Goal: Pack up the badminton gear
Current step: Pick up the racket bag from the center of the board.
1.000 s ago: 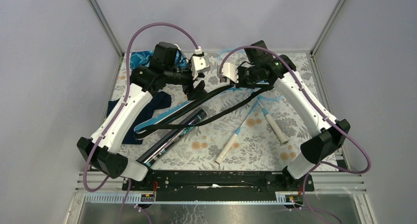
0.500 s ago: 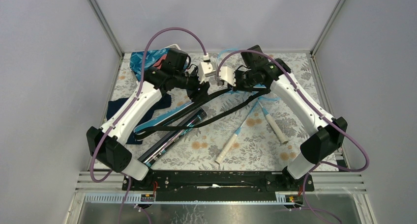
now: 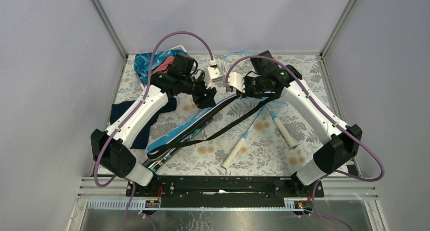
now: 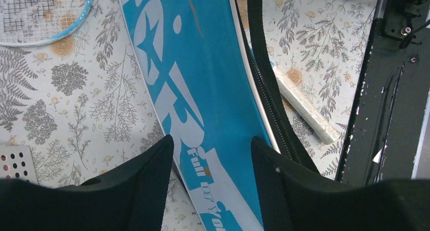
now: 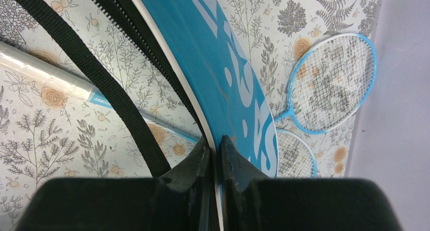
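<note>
Top view: early stage, nothing packed. Blue bag (image 3: 185, 129) lies diagonally mid-table, both rackets (image 3: 286, 133) bare on the table just right of it. No shuttlecocks visible, tube can't be made out. Basket (image 3: 178, 50) far left holds only cloths (image 3: 159, 63).

Left wrist: left gripper (image 4: 212, 140) has its jaws apart, straddling the bag's lettered face, no squeeze seen.

Right wrist: right gripper (image 5: 215, 145) is pinched on the bag's piped edge. Bag's inside unseen, so can't tell contents.

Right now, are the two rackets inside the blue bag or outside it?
Outside: both rackets lie bare on the table beside the bag.
</note>
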Robot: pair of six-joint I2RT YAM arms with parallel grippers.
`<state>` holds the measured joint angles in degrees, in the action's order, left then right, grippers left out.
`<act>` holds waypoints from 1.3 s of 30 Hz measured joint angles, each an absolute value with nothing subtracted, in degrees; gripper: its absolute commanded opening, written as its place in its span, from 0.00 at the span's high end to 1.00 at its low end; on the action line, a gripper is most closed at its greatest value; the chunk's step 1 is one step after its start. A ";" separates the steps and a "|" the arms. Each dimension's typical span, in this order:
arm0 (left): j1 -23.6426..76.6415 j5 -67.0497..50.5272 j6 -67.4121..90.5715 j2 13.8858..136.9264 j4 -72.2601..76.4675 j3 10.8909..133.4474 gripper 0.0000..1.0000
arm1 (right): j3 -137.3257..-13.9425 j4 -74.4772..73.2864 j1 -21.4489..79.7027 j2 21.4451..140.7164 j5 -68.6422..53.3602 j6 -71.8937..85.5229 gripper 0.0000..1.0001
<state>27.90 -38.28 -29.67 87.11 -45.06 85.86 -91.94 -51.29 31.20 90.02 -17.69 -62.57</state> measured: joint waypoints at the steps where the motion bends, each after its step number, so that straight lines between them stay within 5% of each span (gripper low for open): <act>1: 27.90 -38.26 -29.67 87.11 -44.97 85.54 0.34 | -91.94 -51.27 31.20 89.93 -17.67 -62.57 1.00; 16: 28.01 -35.14 -26.44 82.85 -40.47 83.99 0.18 | -88.36 -49.78 31.20 89.71 -17.43 -61.78 1.00; 27: 28.29 -36.73 -26.50 82.39 -39.03 79.83 0.21 | -88.20 -48.97 31.20 88.99 -17.50 -61.08 1.00; 39: 29.58 -33.56 -26.68 83.33 -37.34 77.89 0.37 | -88.20 -48.99 31.20 88.97 -17.47 -60.77 1.00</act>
